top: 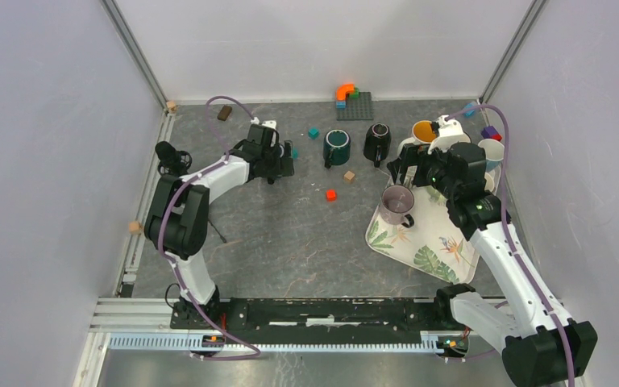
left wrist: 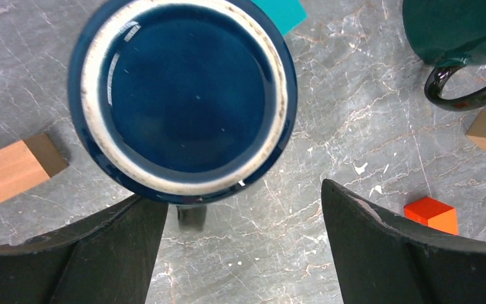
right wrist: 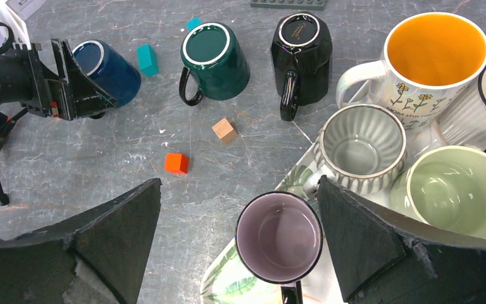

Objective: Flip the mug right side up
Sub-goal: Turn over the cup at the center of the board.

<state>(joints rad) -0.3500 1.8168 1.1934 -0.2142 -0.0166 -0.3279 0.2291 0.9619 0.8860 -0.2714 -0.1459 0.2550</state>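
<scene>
A dark blue mug stands upside down on the grey table, its base with a white unglazed ring facing up. My left gripper is open beside it, with the mug's rim edge by the left finger. In the top view the left gripper hides most of this mug. A green mug and a black mug also stand upside down to its right. My right gripper is open and empty above an upright purple-lined mug on the tray.
A leaf-patterned tray at the right holds several upright mugs, among them an orange-lined one. An orange cube, a wooden cube and a teal block lie near the mugs. A wooden block lies left of the blue mug.
</scene>
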